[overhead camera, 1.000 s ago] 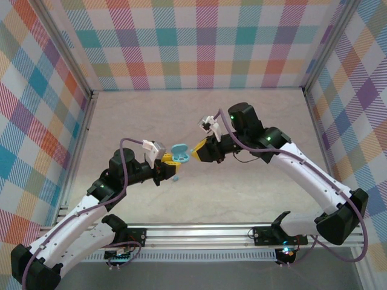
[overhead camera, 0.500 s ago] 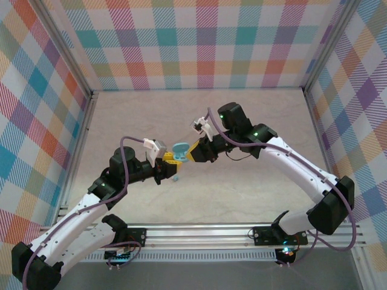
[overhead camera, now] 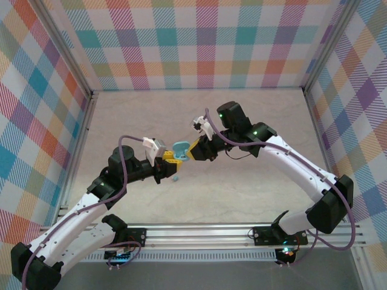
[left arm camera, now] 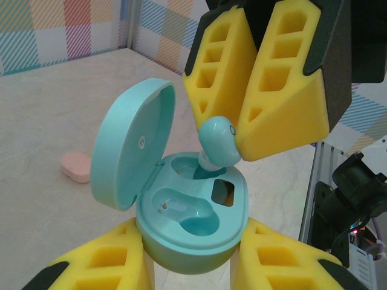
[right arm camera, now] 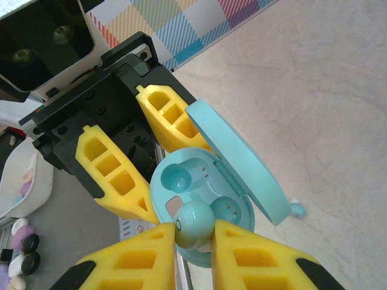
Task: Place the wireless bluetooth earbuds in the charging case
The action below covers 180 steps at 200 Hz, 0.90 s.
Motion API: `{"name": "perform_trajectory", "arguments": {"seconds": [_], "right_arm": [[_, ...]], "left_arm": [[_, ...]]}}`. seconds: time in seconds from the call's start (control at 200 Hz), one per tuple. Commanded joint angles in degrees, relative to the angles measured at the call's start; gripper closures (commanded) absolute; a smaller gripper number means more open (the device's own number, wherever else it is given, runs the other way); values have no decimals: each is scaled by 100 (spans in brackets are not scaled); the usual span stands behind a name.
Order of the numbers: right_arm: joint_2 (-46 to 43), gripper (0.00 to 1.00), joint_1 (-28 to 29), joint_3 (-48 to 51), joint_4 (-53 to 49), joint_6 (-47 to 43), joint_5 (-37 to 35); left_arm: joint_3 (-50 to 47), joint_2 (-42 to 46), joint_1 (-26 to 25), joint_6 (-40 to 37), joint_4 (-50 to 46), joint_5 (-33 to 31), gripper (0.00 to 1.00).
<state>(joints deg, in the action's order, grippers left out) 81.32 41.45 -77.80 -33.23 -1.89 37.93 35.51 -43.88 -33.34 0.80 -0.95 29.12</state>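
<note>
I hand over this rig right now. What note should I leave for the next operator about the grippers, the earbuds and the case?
Left gripper: shut on the blue charging case, lid open.
Right gripper: shut on one blue earbud, its stem at a socket's mouth, not seated.
Second blue earbud: lying on the table.
Done: nothing seated; both sockets look empty.
Left: press the held earbud in, release, fetch the second one and seat it.

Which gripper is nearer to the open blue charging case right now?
Left. The left gripper is shut on the open blue case, one finger on each side of its base. The right gripper sits just above it, pinching a blue earbud at one socket.
</note>
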Motion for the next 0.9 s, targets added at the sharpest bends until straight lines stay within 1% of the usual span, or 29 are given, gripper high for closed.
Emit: {"name": "perform_trajectory", "arguments": {"seconds": [0.0, 0.27, 0.58, 0.635, 0.65, 0.675, 0.895], "right_arm": [[84, 80, 38, -177, -83, -162, 34], [171, 80, 38, -251, -153, -123, 120], [303, 80, 38, -392, -719, -330, 249], [323, 79, 36, -428, -813, -331, 266], [330, 79, 37, -445, -830, -501, 267], [331, 79, 38, -458, -854, -542, 267], [397, 75, 36, -615, -974, -567, 250]], "left_arm": [[185, 11, 12, 17, 150, 162, 83], [193, 11, 12, 11, 141, 147, 83], [220, 2, 12, -18, 116, 129, 83], [218, 2, 12, -33, 117, 129, 83], [227, 2, 12, -28, 111, 133, 83], [229, 2, 12, -27, 113, 137, 83], [220, 15, 12, -18, 130, 163, 83]]}}
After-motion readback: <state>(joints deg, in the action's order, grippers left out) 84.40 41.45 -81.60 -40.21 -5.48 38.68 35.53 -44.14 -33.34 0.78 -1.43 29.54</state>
